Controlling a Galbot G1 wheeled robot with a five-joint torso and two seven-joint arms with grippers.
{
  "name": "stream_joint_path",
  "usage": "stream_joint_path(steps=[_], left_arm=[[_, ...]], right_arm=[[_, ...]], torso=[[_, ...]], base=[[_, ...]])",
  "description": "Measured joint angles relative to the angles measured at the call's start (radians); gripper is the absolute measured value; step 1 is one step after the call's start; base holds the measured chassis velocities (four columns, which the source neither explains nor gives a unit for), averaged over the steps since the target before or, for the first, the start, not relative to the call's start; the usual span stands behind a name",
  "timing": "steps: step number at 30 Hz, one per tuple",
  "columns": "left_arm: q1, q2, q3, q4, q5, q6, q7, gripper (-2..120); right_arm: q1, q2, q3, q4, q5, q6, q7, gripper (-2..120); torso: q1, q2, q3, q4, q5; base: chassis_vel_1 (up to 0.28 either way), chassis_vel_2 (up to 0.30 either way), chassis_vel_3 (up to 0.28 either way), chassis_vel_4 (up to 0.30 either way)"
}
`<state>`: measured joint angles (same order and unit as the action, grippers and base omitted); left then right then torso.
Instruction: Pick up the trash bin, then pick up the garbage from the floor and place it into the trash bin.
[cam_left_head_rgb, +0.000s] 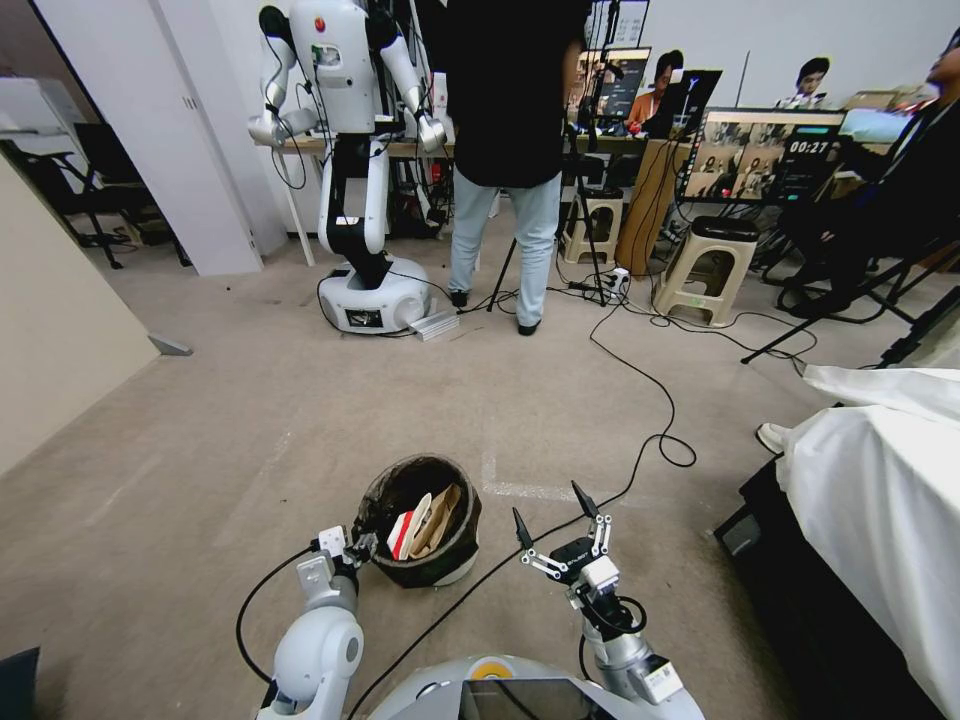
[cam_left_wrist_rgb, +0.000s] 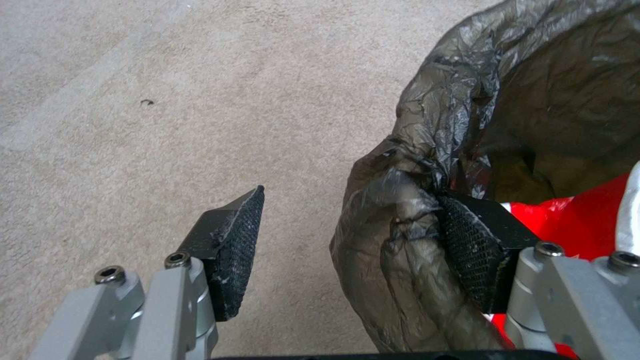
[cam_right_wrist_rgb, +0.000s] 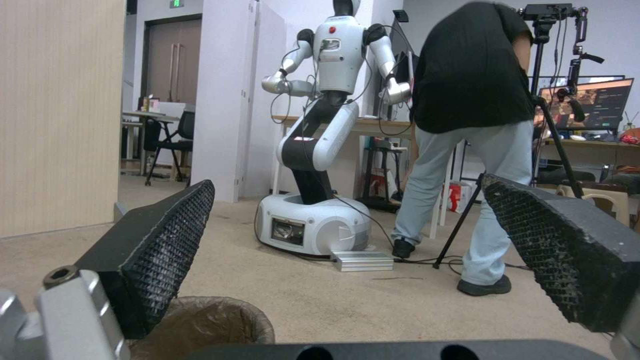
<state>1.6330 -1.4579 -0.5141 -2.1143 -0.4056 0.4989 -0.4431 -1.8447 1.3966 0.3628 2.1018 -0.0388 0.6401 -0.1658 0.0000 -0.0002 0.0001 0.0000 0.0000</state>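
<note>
The trash bin (cam_left_head_rgb: 452, 568), white with a dark bag folded over its rim, sits on the carpet just ahead of me. Garbage lies inside it: a red-and-white packet (cam_left_head_rgb: 404, 535) and a tan paper bag (cam_left_head_rgb: 440, 520). My left gripper (cam_left_head_rgb: 352, 548) straddles the bin's left rim and is open. In the left wrist view one of its fingers (cam_left_wrist_rgb: 230, 250) hangs over the carpet clear of the bag. The other finger (cam_left_wrist_rgb: 470, 250) presses the liner (cam_left_wrist_rgb: 400, 240) from inside, next to the red packet (cam_left_wrist_rgb: 587, 210). My right gripper (cam_left_head_rgb: 552, 510) hovers open to the right of the bin, holding nothing.
A white robot (cam_left_head_rgb: 360, 150) and a standing person (cam_left_head_rgb: 510, 150) are ahead. Black cables (cam_left_head_rgb: 640, 400) snake across the carpet, one passing right of the bin. Stools (cam_left_head_rgb: 710, 265) stand at the back right. A white-draped piece of furniture (cam_left_head_rgb: 880, 500) is on the right and a beige wall (cam_left_head_rgb: 50, 320) on the left.
</note>
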Motion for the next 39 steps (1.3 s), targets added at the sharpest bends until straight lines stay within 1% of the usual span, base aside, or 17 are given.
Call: stream_joint_path(steps=[11, 13, 15, 17, 19, 20, 23, 25, 26, 27, 29, 31, 34, 35, 37, 38, 39], left_arm=[[-0.001, -0.003, 0.007, -0.013, 0.028, -0.01, 0.008, 69], [0.003, -0.005, 0.013, -0.03, 0.047, -0.026, 0.02, 79], [0.008, -0.005, 0.016, -0.041, 0.054, -0.035, 0.028, 81], [0.018, -0.003, 0.032, -0.081, 0.092, -0.089, 0.066, 91], [0.023, -0.002, 0.044, -0.102, 0.144, -0.145, 0.106, 95], [0.023, -0.002, 0.044, -0.102, 0.144, -0.145, 0.106, 95], [0.032, -0.001, 0.059, -0.116, 0.234, -0.242, 0.184, 97], [0.036, 0.0, 0.059, -0.117, 0.265, -0.263, 0.206, 97], [0.044, 0.0, 0.058, -0.117, 0.329, -0.313, 0.257, 99], [0.044, 0.0, 0.058, -0.117, 0.329, -0.313, 0.257, 99], [0.06, -0.002, 0.063, -0.128, 0.401, -0.396, 0.313, 99], [0.064, -0.003, 0.064, -0.133, 0.41, -0.409, 0.321, 100], [0.081, -0.004, 0.067, -0.154, 0.45, -0.473, 0.355, 100], [0.089, -0.001, 0.065, -0.155, 0.475, -0.517, 0.371, 100], [0.089, -0.001, 0.065, -0.155, 0.478, -0.522, 0.373, 100], [0.096, -0.001, 0.063, -0.154, 0.498, -0.558, 0.381, 100], [0.096, -0.001, 0.063, -0.154, 0.498, -0.558, 0.381, 100]], right_arm=[[0.0, 0.001, 0.0, -0.005, -0.003, 0.005, -0.011, 100], [-0.001, 0.0, -0.001, -0.006, -0.007, 0.007, -0.014, 100], [-0.001, 0.0, -0.001, -0.006, -0.008, 0.007, -0.014, 100], [0.001, 0.0, -0.001, -0.006, -0.01, 0.007, -0.007, 100], [0.005, 0.002, -0.002, -0.005, -0.012, 0.003, 0.01, 100], [0.005, 0.002, -0.002, -0.005, -0.012, 0.003, 0.01, 100], [0.007, 0.003, 0.003, 0.006, -0.014, -0.005, 0.019, 100], [0.008, 0.002, 0.004, 0.008, -0.014, -0.007, 0.022, 100], [0.011, 0.002, 0.006, 0.012, -0.015, -0.012, 0.031, 100], [0.011, 0.002, 0.006, 0.012, -0.015, -0.012, 0.031, 100], [0.018, 0.008, 0.008, 0.019, -0.022, -0.024, 0.06, 100], [0.02, 0.011, 0.007, 0.021, -0.023, -0.029, 0.071, 100], [0.03, 0.023, 0.007, 0.03, -0.027, -0.051, 0.116, 100], [0.034, 0.029, 0.005, 0.037, -0.031, -0.062, 0.137, 100], [0.035, 0.03, 0.005, 0.037, -0.031, -0.063, 0.139, 100], [0.037, 0.035, 0.004, 0.042, -0.031, -0.069, 0.153, 100], [0.037, 0.035, 0.004, 0.042, -0.031, -0.069, 0.153, 100]], torso=[[0.0, 0.0, 0.0, 0.0, 0.0], [0.0, 0.0, 0.0, 0.0, 0.0], [0.0, 0.0, 0.0, 0.0, -0.0001], [0.0, 0.0, 0.0, 0.0, 0.0002], [0.0, 0.0, 0.0, 0.0, 0.0002], [0.0, 0.0, 0.0, 0.0, 0.0002], [0.0, 0.0, 0.0, -0.0001, 0.0], [0.0, 0.0, 0.0, 0.0, 0.0], [0.0, 0.0, 0.0, 0.0, 0.0], [0.0, 0.0, 0.0, 0.0, 0.0], [0.0, 0.0, 0.0, 0.0, 0.0001], [0.0, 0.0, 0.0, 0.0, 0.0], [0.0, 0.0, 0.0, 0.0, 0.0], [0.0, 0.0, 0.0, 0.0, 0.0], [0.0, 0.0, 0.0, 0.0, 0.0], [0.0, 0.0, 0.0, 0.0, 0.0], [0.0, 0.0, 0.0, 0.0, 0.0]], base=[[0.0, 0.0, 0.0, 0.0], [0.0, 0.0, 0.0, 0.0], [0.0, 0.0, 0.0, 0.0], [0.0, 0.0, 0.0, 0.0], [0.0, 0.0, 0.0, 0.0], [0.0, 0.0, 0.0, 0.0], [0.0, 0.0, 0.0, 0.0], [0.0, 0.0, 0.0, 0.0], [0.0, 0.0, 0.0, 0.0], [0.0, 0.0, 0.0, 0.0], [0.0, 0.0, 0.0, 0.0], [0.0, 0.0, 0.0, 0.0], [0.0, 0.0, 0.0, 0.0], [0.0, 0.0, 0.0, 0.0], [0.0, 0.0, 0.0, 0.0], [0.0, 0.0, 0.0, 0.0], [0.0, 0.0, 0.0, 0.0]])
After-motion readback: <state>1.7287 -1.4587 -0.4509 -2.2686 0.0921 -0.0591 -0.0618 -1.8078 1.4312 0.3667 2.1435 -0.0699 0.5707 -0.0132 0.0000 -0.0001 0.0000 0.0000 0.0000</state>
